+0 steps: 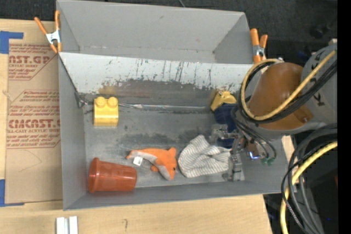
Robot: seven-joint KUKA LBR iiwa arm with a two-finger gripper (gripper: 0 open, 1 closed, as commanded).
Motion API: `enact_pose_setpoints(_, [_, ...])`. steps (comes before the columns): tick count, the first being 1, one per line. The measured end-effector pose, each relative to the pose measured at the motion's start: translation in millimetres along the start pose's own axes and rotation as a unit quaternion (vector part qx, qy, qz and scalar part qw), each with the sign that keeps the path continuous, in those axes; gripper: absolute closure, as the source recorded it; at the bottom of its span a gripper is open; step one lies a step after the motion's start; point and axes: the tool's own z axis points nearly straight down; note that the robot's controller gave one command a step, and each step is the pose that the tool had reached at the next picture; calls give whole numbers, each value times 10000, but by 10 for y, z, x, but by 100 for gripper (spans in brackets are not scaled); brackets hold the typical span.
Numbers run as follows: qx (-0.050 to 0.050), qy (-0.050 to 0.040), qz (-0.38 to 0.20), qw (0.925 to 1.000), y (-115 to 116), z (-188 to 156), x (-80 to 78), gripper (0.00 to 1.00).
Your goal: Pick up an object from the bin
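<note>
Crumpled grey-and-white striped cloth [203, 159] is the item under the spotlight, lying bunched on the floor of the grey metal bin [153, 41], low and to the right. The gripper [235, 170] is right down at that cloth's right-hand edge, close against the folds, and honestly, whether it is spread or pressed together cannot be told from up here; nor is it clear that any fabric is pinched. Above the cloth's right side sits the arm's rounded orange cover [279, 96], ringed by yellow and black cables [249, 90]. Just up from the cloth, tucked beside the arm, is a small blue-and-yellow object [224, 104], too hidden to name. Look to the cloth's left: a soft orange plush toy with a white tag [162, 160] lies touching, or all but touching, its left fold. Further left of the cloth, beyond the toy, a translucent red plastic cup [112, 175] lies on its side. Well apart from the cloth, up and far to its left, a yellow two-stud plastic building block [106, 111] stands alone, studs up.
</note>
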Motion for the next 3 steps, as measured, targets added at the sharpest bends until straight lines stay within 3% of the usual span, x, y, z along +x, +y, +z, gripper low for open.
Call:
enact_pose_setpoints(1, [6, -1, -528, 9986, 97, 471, -65, 0])
enact_pose_setpoints(2, [-8, -4, 428, 9991, 40, 582, -57, 100])
enact_pose_setpoints(3, [-6, 0, 538, 9985, 25, 559, -52, 100])
